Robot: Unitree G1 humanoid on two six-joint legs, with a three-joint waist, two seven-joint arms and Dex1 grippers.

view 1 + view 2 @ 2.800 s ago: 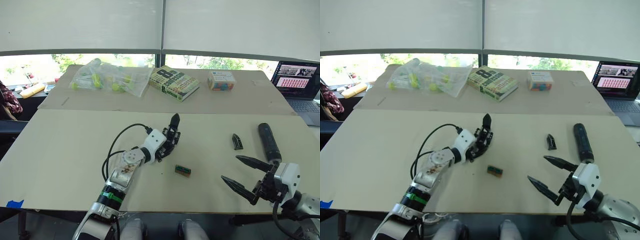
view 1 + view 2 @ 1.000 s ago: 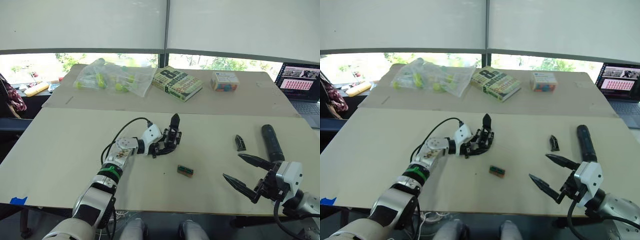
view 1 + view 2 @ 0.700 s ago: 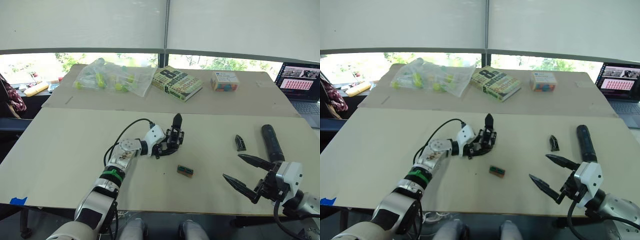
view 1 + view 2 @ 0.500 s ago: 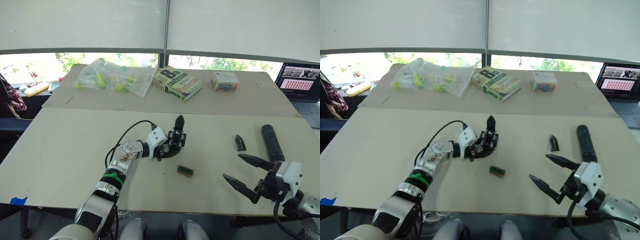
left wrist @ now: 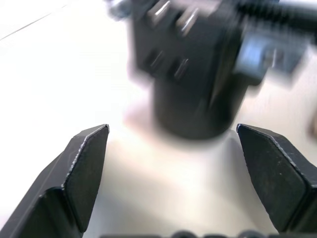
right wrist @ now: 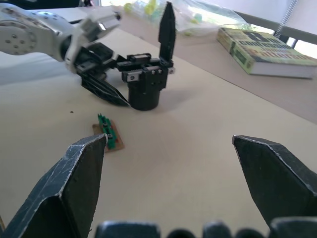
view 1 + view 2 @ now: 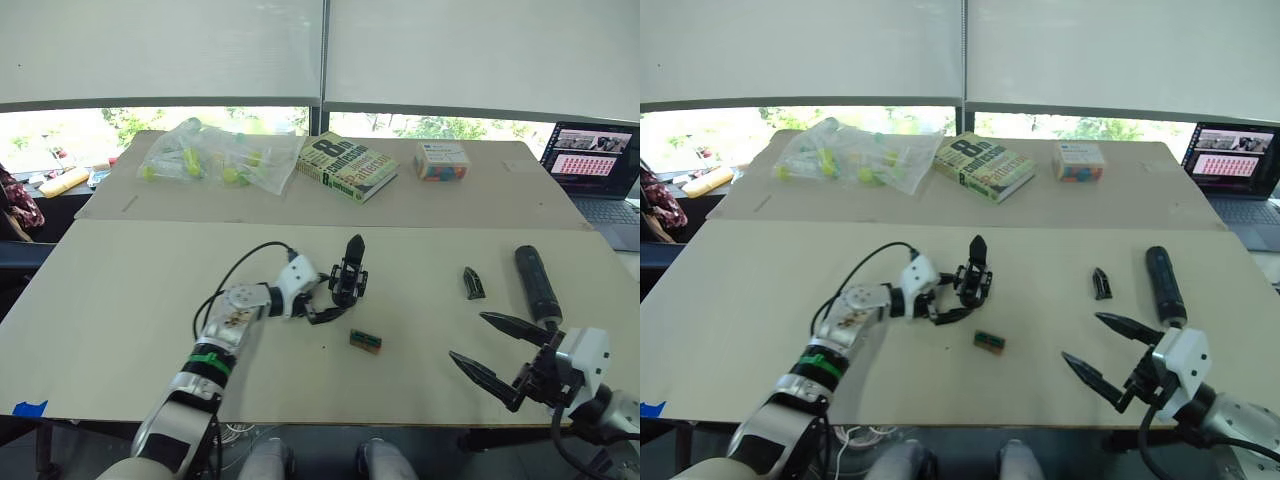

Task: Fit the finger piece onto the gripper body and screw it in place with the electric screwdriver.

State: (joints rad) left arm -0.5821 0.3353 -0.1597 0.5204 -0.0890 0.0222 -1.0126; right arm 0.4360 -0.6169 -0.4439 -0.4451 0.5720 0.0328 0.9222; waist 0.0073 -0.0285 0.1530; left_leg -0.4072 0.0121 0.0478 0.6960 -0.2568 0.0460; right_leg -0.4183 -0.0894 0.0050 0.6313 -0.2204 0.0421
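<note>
The left gripper (image 7: 322,300) fingers are spread wide apart, just beside the gripper body (image 7: 347,278) standing mid-counter. The right gripper (image 7: 497,352) fingers are spread too, holding nothing. The finger piece (image 7: 473,283) and electric screwdriver (image 7: 536,282) are seen lying near it.

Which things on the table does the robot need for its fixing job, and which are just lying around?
Needed: black mechanical gripper body, small black wedge finger piece, thick black cylinder screwdriver.

Lying about: green-covered book, clear plastic bag of yellow-green bits, small colourful box, little green-and-brown block, laptop.
</note>
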